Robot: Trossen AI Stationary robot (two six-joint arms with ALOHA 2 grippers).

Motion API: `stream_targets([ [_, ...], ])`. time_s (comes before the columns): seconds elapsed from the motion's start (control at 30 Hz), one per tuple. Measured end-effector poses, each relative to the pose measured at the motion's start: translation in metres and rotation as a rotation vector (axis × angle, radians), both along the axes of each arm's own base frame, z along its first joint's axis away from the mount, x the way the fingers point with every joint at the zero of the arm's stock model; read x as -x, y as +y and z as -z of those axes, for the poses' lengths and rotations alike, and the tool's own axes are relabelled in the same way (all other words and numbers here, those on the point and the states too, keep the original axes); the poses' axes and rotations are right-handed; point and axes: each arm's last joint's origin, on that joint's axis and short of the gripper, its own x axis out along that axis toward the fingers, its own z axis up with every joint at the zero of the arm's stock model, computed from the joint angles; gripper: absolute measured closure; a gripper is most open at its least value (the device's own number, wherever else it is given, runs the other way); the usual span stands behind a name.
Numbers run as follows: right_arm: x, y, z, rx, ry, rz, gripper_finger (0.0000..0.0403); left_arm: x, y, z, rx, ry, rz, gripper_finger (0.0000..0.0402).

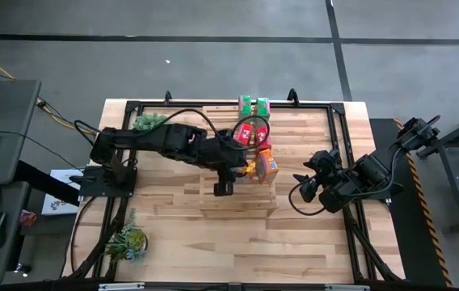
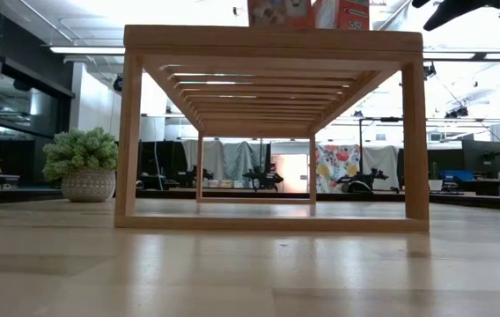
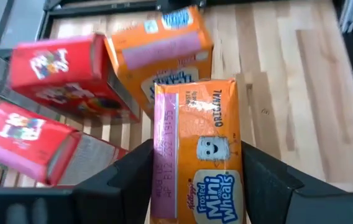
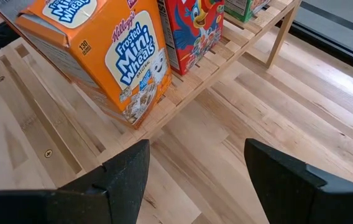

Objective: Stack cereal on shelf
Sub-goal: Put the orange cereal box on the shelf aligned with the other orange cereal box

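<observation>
The pale slatted shelf (image 1: 242, 202) stands mid-table with several cereal boxes upright on its top: green (image 1: 254, 105) at the far end, red (image 1: 250, 133) in the middle, orange (image 1: 266, 166) nearest. My left gripper (image 3: 198, 171) holds the near orange box (image 3: 198, 149), slanting down, with one finger on either side of the box. Behind that box are a second orange box (image 3: 158, 50) and two red ones (image 3: 64, 68). My right gripper (image 4: 195, 168) waits open over the tabletop to the right of the shelf (image 4: 207, 68), with nothing between its fingers.
Small potted plants stand at the table's far left (image 1: 150, 121) and near left (image 1: 128, 241). A black metal frame (image 1: 338, 121) runs around the tabletop. Bare planks lie in front of the shelf (image 2: 272, 132), and box bottoms (image 2: 307, 13) show on its top.
</observation>
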Motion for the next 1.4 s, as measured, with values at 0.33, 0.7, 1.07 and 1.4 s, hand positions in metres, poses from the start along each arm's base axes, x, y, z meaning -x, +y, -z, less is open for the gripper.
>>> stream_targets([
  [0.33, -0.001, 0.001, -0.001, -0.003, -0.020, 0.004, 0.0148, 0.010, -0.001, -0.016, 0.008, -0.029, 0.019, 0.0204],
  [0.7, -0.002, 0.001, -0.001, -0.008, -0.028, 0.004, 0.0148, -0.013, 0.007, 0.027, -0.010, 0.021, 0.002, 0.0204],
  [1.07, -0.002, 0.001, -0.001, 0.007, -0.029, -0.005, 0.0148, -0.017, 0.013, 0.041, 0.005, 0.037, -0.060, 0.0204],
  [1.4, -0.003, 0.002, -0.002, 0.000, -0.039, -0.005, 0.0148, -0.015, 0.012, 0.039, -0.007, 0.029, -0.051, 0.0204],
])
